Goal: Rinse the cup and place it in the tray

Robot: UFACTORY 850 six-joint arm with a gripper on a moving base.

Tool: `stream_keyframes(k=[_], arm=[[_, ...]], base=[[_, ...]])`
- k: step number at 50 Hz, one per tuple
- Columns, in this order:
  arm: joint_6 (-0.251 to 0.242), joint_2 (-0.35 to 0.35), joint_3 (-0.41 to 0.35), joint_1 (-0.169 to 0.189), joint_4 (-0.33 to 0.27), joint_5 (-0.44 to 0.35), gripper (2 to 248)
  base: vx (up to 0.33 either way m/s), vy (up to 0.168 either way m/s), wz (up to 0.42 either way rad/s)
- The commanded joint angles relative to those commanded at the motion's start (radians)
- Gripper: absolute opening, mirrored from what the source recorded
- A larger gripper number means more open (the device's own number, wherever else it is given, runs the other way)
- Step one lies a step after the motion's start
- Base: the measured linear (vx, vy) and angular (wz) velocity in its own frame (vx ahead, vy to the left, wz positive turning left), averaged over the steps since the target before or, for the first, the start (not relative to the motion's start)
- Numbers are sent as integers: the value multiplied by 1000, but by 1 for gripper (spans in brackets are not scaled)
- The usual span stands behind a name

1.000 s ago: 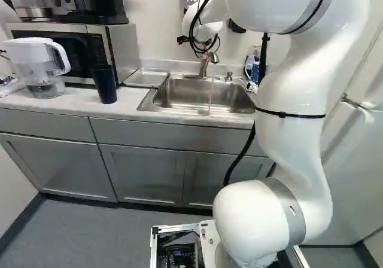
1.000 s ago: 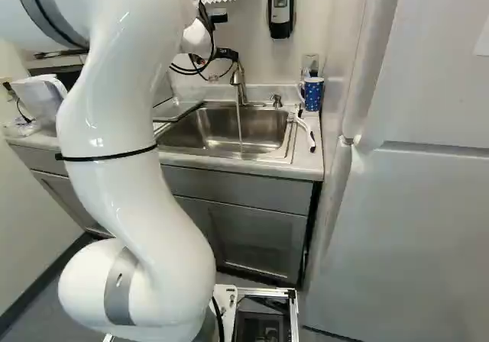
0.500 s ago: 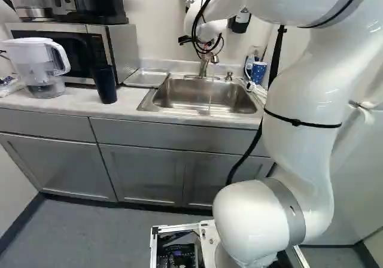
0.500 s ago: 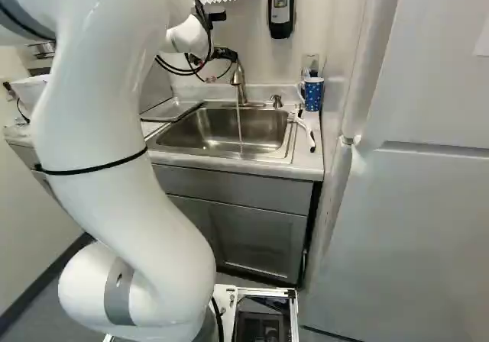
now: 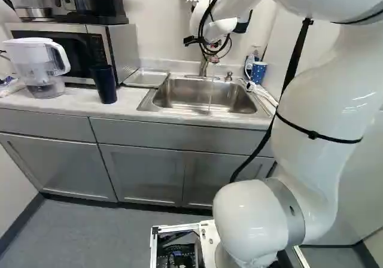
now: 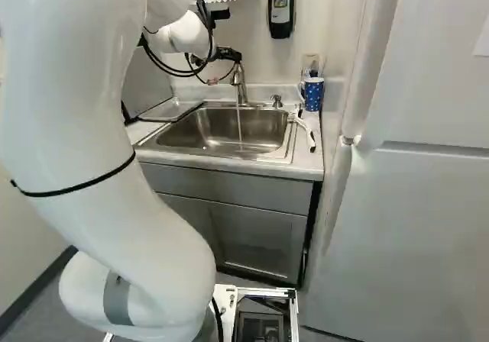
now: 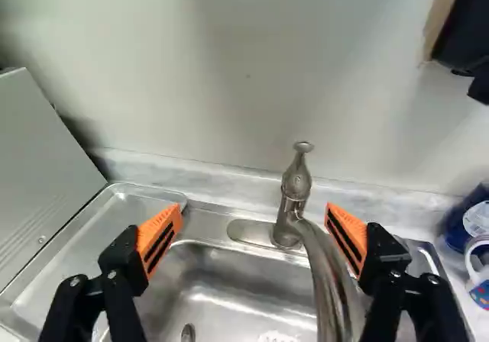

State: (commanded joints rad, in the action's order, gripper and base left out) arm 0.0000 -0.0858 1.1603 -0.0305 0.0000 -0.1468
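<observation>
gripper (image 6: 227,54): up by the faucet, above the back of the sink
fingers: spread wide in wrist view, nothing pinched; curved spout passes between them, nearer one orange pad (image 7: 350,235); contact with it, can't tell
arm (image 5: 317,112): reaches forward over the counter, wrist high near the wall
faucet (image 6: 240,90): on, thin stream of water (image 6: 239,124) dropping into sink
sink (image 6: 221,130): steel, set in the counter
cup, candidate 1: blue dotted mug (image 6: 313,94), upright on the counter, right of sink, near the wall
cup, candidate 2: dark tumbler (image 5: 105,84), upright on the counter, in front of microwave (image 5: 75,51)
which cup is meant: can't tell
tray (image 5: 146,78): shallow metal, flat between microwave and sink
brush (image 6: 304,133): white with black parts, lying on the counter at the sink's right edge, in front of the mug
pump (image 6: 276,100): behind the sink, just right of the faucet
pitcher (image 5: 40,67): clear and white, on the counter, left of the tumbler
coffee maker (image 5: 93,3): on top of the microwave
dispenser (image 6: 281,8): on the wall, above the sink's right side
</observation>
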Motion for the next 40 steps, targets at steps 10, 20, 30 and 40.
stream_keyframes(k=[10,20,30,40], arm=[[0,47,-49,17,0,0,247],[0,95,-97,34,0,4,247],[0,144,-145,51,0,26,247],[0,196,-195,66,0,71,247]], base=[[0,0,0],[0,0,0],[0,0,0],[0,0,0]])
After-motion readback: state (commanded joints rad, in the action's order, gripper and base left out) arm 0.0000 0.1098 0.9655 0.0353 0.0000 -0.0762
